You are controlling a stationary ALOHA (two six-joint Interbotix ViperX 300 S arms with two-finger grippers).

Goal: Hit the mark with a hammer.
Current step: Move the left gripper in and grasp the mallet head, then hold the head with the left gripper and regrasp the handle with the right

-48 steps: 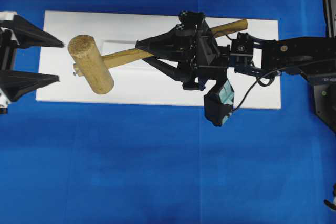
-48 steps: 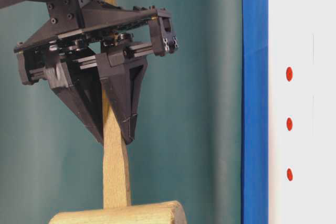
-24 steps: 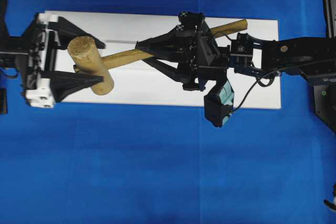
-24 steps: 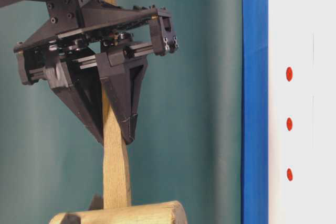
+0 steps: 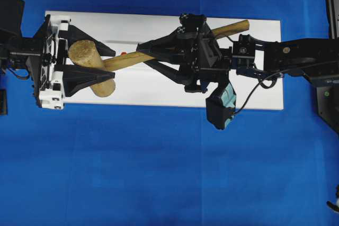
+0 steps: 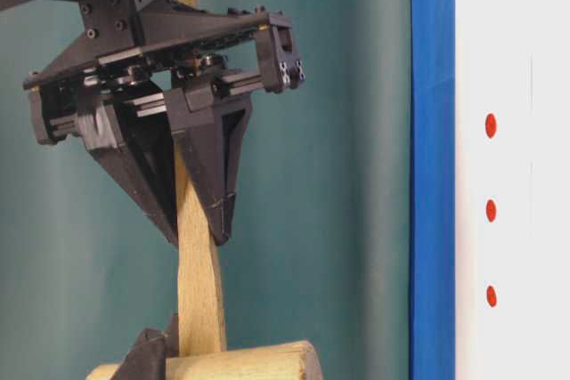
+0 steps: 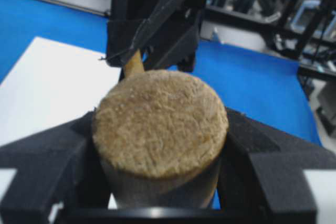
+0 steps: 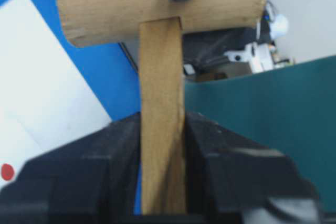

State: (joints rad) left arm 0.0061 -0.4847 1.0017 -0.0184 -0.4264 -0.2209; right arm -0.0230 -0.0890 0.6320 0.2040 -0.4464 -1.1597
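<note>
The wooden hammer [image 5: 125, 60] lies slanted over the white board [image 5: 254, 88], its thick head [image 5: 83, 55] at the left. My left gripper [image 5: 113, 65] is shut on the head; in the left wrist view both fingers [image 7: 50, 156] press its sides, and the rough end face [image 7: 160, 121] fills the view. My right gripper [image 5: 143, 52] is shut on the slim handle [image 8: 161, 103], mid-length. One red mark [image 5: 123, 53] peeks out beside the handle. The table-level view shows three red marks [image 6: 491, 211] on the white board.
Blue cloth [image 5: 159, 173] covers the table around the white board. The right arm [image 5: 296, 56] reaches in from the right edge with a cable looping below it. A teal backdrop [image 6: 338, 175] stands behind the table.
My left gripper came in from the left edge, slid around the hammer head and closed its fingers against it. The right gripper kept its grip on the handle and stayed put.
</note>
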